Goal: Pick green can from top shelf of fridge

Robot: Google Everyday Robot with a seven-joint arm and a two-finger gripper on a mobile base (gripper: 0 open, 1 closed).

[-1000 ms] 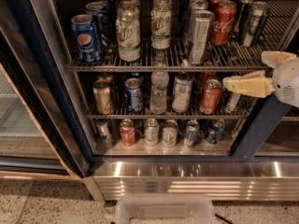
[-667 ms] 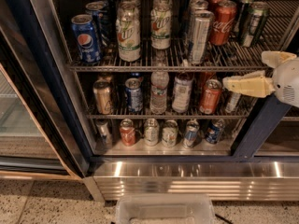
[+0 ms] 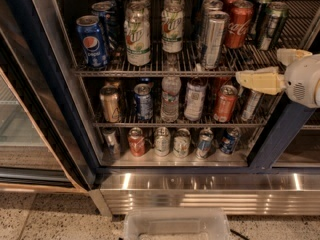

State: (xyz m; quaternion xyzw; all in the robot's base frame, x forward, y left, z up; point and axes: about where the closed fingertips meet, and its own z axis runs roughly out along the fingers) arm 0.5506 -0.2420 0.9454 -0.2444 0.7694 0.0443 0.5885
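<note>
**Closing on the green can [image 3: 273,26]**

Shows the green can upright at the far right of the top shelf [image 3: 150,72], beside a red Coca-Cola can [image 3: 239,24]. Puts the end effector [image 3: 260,67] at right, before the fridge [image 3: 279,134] frame, pale fingers [image 3: 260,81] apart, holding nothing, clear of the can.

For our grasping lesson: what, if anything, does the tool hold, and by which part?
Nothing. The tool hangs open at right, near the top shelf; the green can stands untouched.
</note>
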